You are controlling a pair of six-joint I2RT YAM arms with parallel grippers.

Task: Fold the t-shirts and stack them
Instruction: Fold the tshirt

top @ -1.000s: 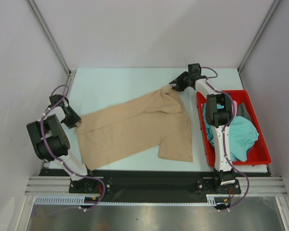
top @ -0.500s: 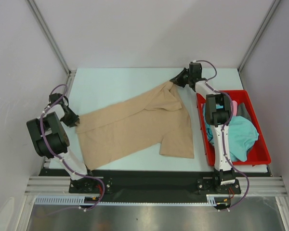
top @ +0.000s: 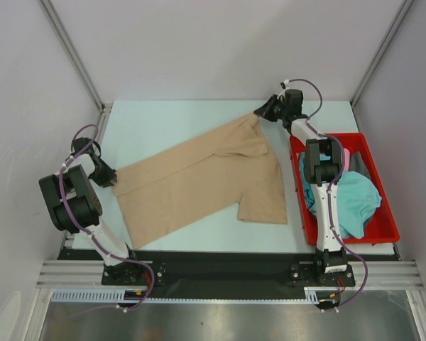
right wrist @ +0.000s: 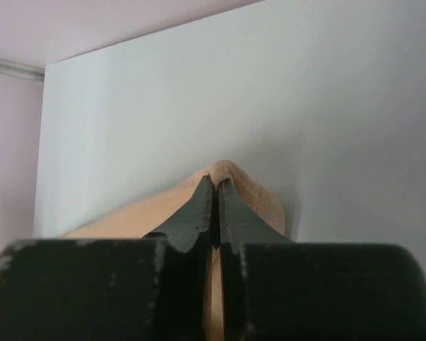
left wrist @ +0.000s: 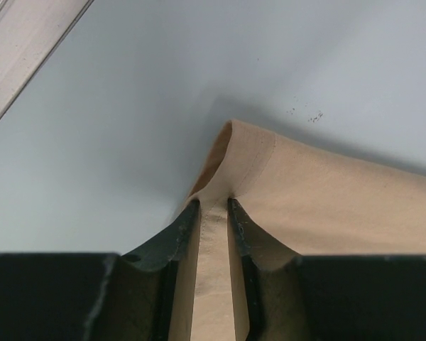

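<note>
A tan t-shirt point(top: 199, 177) lies stretched slantwise across the table, from the left edge up to the far right. My left gripper point(top: 113, 180) is shut on a bunched fold of its hem at the left end point(left wrist: 214, 213). My right gripper point(top: 260, 114) is shut on a corner of the same shirt at the far right point(right wrist: 216, 177). A teal t-shirt point(top: 351, 199) lies crumpled in the red bin point(top: 383, 192), with a bit of pink cloth point(top: 346, 158) beside it.
The red bin stands along the right side of the table, next to the right arm point(top: 323, 185). White walls and metal posts point(top: 71, 57) close in the table. A black rail point(top: 220, 266) runs along the near edge.
Both grippers have closed on the tan shirt. The right gripper drew its corner farther back, pulling the cloth flatter and straighter.
</note>
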